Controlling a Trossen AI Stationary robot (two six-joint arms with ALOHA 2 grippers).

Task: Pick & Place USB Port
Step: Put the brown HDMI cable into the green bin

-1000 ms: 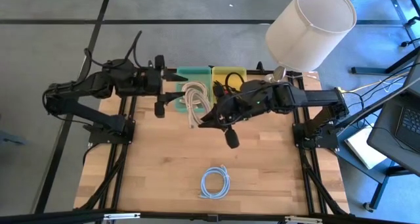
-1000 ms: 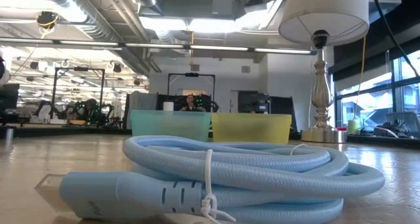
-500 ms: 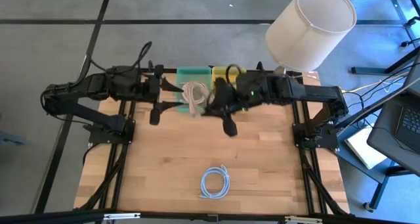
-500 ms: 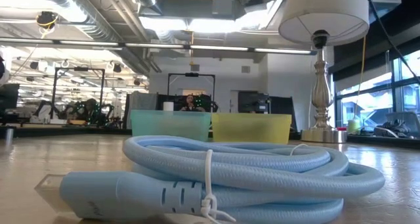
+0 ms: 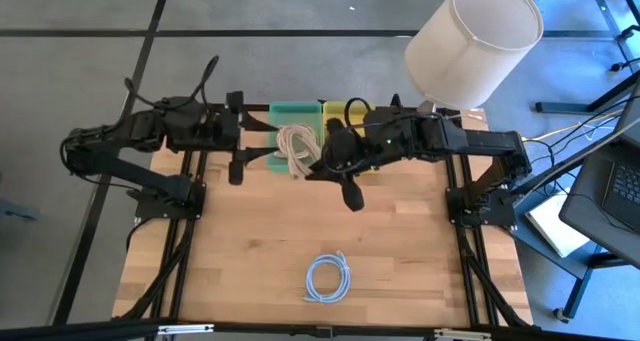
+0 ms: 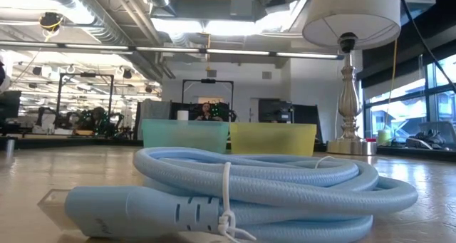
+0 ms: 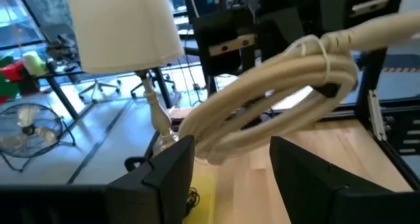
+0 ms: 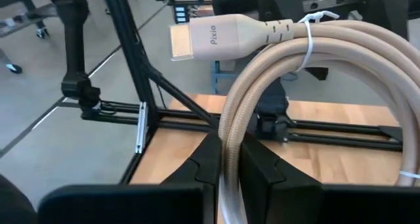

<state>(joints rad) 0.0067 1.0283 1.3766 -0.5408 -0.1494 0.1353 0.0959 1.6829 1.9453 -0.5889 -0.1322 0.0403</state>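
Observation:
A beige USB cable, tied in a coil point(image 5: 297, 146), hangs in the air over the teal bin point(image 5: 290, 113). My right gripper point(image 5: 322, 156) is shut on it. In the right wrist view the coil's plug point(image 8: 216, 37) points away from the fingers. A yellow bin point(image 5: 350, 109) stands beside the teal one. My left gripper point(image 5: 240, 133) waits open at the teal bin's left side; its view shows the coil point(image 7: 275, 99) ahead of its fingers. A light-blue coiled cable point(image 5: 327, 277) lies flat on the table near the near edge, and it fills the low view point(image 6: 271, 182). My right gripper pinches several strands of the beige coil point(image 8: 231, 129) between its two fingers, on the loop's side away from the tie. The fingers come level from the table's right and lie across the strands. The coil is lifted clear and stands out beyond the fingertips over the teal bin.
A table lamp with a white shade point(image 5: 475, 41) stands at the far right corner, its base point(image 6: 349, 147) beside the yellow bin. Dark cables lie in the yellow bin. Bare wood point(image 5: 260, 241) spreads between the bins and the blue coil.
My right gripper has carried the beige coil slightly toward the far edge, and it still holds the coil over the teal bin. It has stayed shut on the coil. The blue coil has not moved.

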